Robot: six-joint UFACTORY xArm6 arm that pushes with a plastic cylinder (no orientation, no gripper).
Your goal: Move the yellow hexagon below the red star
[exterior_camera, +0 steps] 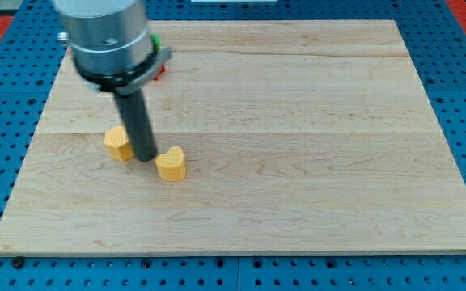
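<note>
The yellow hexagon [118, 144] lies on the wooden board [298, 121] at the view's left, partly hidden by the rod. My tip [145, 158] rests on the board right beside the hexagon's right side, seemingly touching it. A yellow heart-shaped block [171, 163] lies just right of and below the tip. Only a red sliver [159, 71] that may be the red star shows at the view's top left, mostly hidden behind the arm's grey housing [108, 36].
A green block [155, 39] peeks out beside the housing at the view's top left, above the red sliver. The board's edges give onto a blue perforated table [459, 97].
</note>
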